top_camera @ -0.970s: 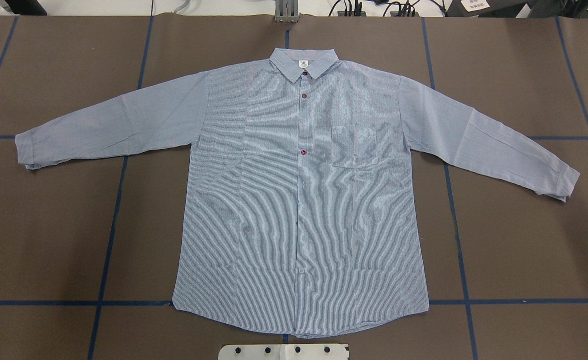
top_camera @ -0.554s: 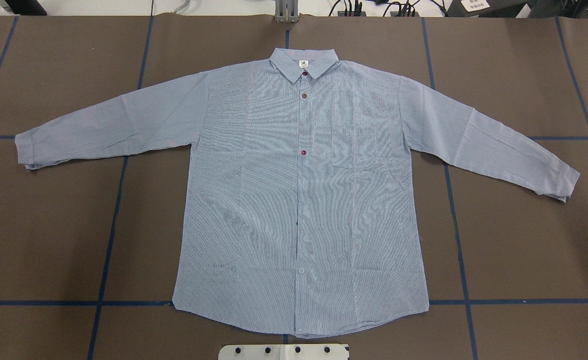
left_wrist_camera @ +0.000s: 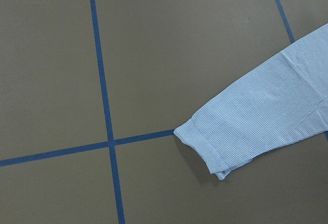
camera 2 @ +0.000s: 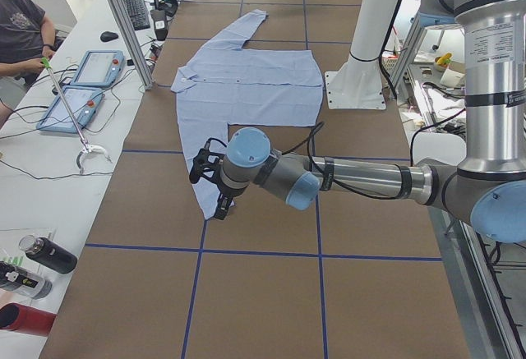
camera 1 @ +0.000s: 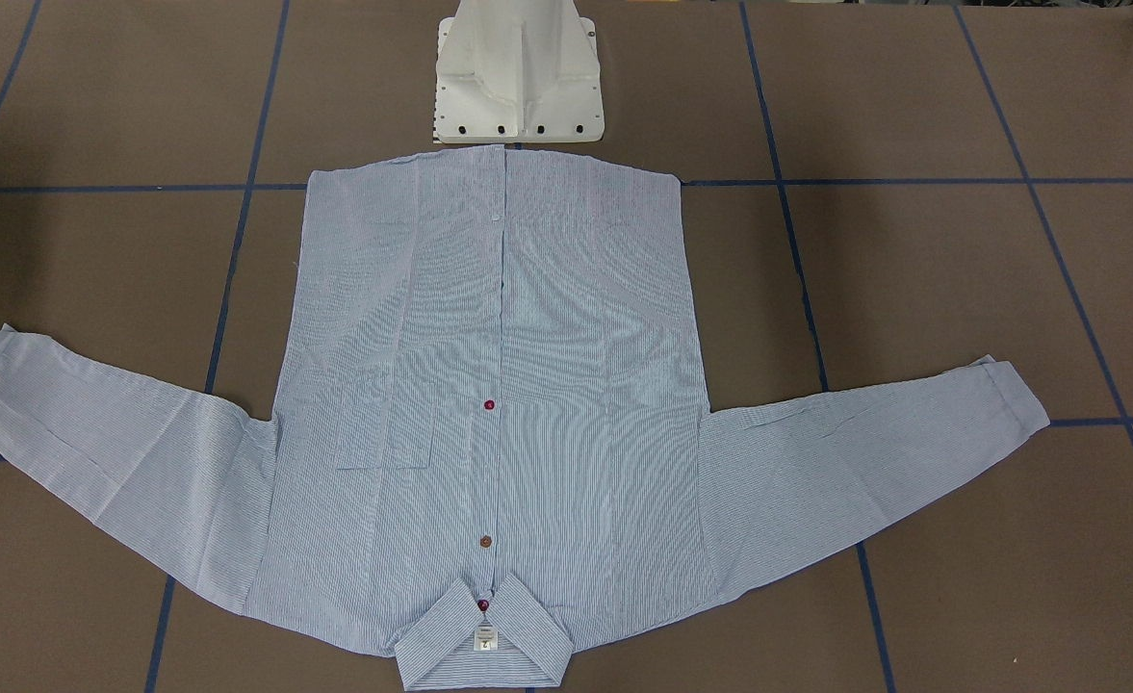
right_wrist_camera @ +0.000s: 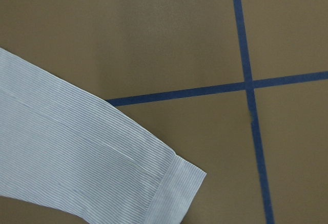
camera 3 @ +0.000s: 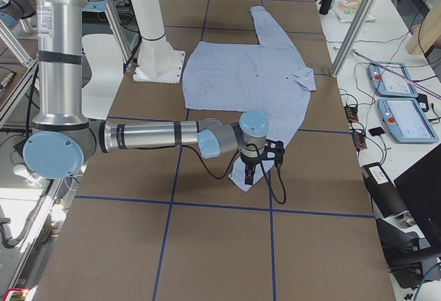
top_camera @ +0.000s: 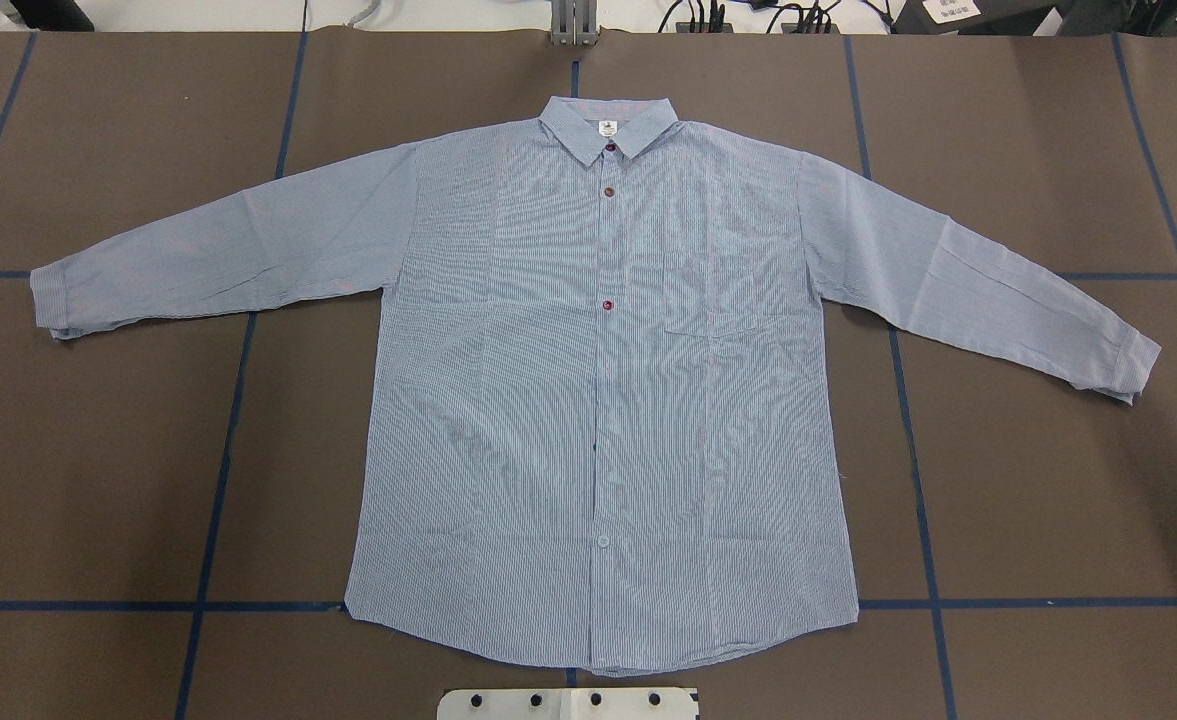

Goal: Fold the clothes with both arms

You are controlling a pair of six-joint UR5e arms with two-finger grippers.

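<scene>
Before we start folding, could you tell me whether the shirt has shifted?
No. The shirt lies as before, its hem crossing the same tape line.

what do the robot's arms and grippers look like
The left arm and right arm are silver-grey tubes with pale blue round joint caps and black bands. A black cable loops along each to a black two-finger gripper: left gripper and right gripper alike.

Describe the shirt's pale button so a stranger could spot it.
Find the striped shirt spread flat on the brown table. Follow its front placket from the collar toward the hem. The pale button is the lowest one; the buttons above are dark.
</scene>
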